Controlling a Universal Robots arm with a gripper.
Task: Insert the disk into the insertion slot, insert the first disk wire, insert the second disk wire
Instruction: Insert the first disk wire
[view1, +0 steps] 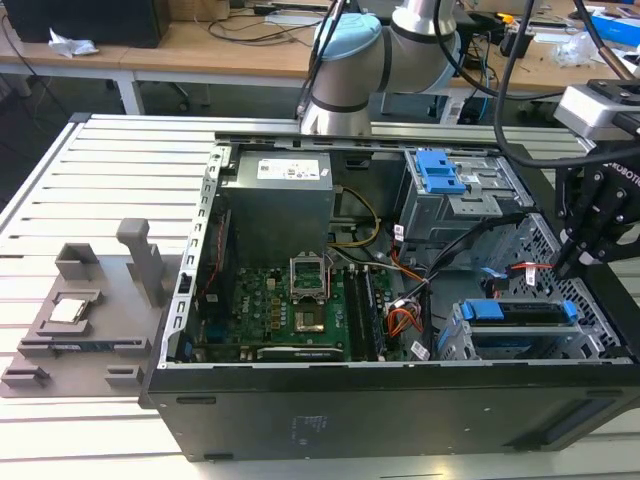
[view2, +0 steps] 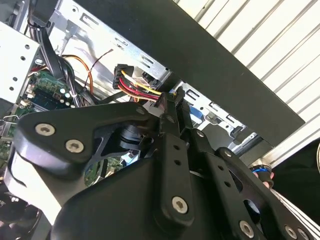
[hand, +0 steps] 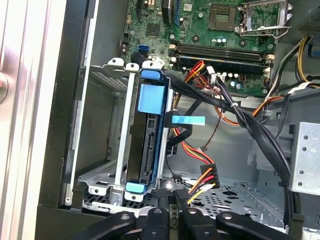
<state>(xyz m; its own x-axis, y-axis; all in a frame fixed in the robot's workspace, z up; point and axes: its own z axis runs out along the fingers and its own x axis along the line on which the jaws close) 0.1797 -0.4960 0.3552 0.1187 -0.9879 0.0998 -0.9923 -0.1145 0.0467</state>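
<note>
There was one disk (hand: 150, 140) and one slot (view1: 452, 345). The case (view1: 350, 410) held one latch (view1: 438, 170), one motherboard (view1: 285, 325), one power supply (view1: 275, 215).

Slatted metal table (view1: 60, 200); wooden workbench (view1: 200, 45) behind, cables (view1: 270, 30) strewn.

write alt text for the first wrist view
The disk, in its blue carrier, sits in the insertion slot of a silver drive cage inside an open computer case, with its connector edge bare. Close by, the pincer is shut on a disk wire of red, orange and yellow strands. A green motherboard lies beyond.
</note>
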